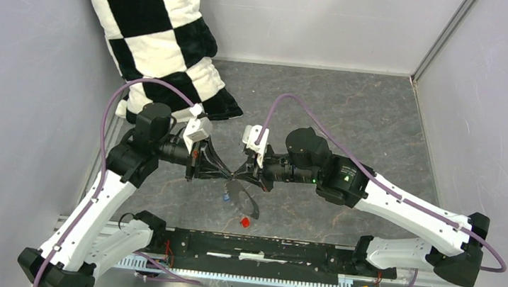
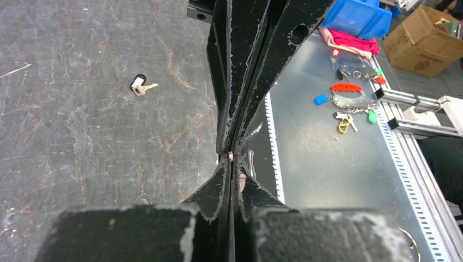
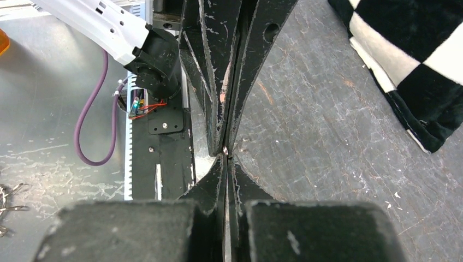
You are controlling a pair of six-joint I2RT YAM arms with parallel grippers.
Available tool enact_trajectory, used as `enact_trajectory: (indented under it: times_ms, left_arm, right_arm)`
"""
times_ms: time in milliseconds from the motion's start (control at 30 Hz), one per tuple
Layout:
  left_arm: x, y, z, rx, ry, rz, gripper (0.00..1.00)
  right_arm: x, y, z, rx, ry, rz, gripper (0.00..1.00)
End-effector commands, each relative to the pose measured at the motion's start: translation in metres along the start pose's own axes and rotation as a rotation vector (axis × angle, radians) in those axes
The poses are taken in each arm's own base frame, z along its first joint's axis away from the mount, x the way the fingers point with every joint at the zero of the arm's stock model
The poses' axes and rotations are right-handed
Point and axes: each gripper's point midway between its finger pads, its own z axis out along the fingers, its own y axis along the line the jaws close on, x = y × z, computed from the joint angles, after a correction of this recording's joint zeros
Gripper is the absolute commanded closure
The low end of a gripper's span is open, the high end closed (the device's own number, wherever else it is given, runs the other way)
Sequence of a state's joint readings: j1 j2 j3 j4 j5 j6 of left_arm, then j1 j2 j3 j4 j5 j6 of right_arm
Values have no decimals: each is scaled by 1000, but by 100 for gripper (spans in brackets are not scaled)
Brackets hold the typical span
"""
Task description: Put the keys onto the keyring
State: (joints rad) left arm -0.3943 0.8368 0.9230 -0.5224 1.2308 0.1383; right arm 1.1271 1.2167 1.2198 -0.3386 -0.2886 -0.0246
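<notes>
Black left claw and black right claw meet tip to tip, both pinched shut on the thin grey wire keyring — arms angled inward above the mottled grey counter.

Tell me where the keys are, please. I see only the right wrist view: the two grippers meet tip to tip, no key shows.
Observer: The top view shows the red key hanging at the lower end of the keyring in that picture.
Operator: And the blue one?
Observer: The blue key sits at the keyring's left edge; whether threaded, I cannot tell.
Operator: The third?
Observer: The left wrist view shows the dark key with a white tag lying alone on the table.
</notes>
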Motion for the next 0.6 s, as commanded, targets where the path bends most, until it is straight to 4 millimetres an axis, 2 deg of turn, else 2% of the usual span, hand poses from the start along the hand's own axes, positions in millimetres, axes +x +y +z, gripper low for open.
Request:
enact_trajectory:
  times_ms: [0, 267, 333, 467, 533, 567]
  left_arm:
    - [-17, -12, -3, 25, -27, 130, 98]
    - [-18, 1, -7, -73, -19, 160, 98]
    - [-18, 7, -8, -110, -15, 170, 98]
    - [-14, 22, -12, -203, 0, 186, 98]
    - [-13, 25, -13, -220, 4, 192, 98]
    - [-13, 25, -13, -223, 3, 193, 98]
  right_arm:
    - [-27, -4, -4, 26, -77, -34, 99]
    - [-28, -5, -4, 38, -87, -16, 98]
    - [-27, -7, -3, 48, -88, -4, 84]
    - [-29, -12, -11, 100, -130, 46, 35]
    - [-30, -16, -18, 137, -155, 56, 18]
    - [-30, -18, -22, 156, -167, 64, 5]
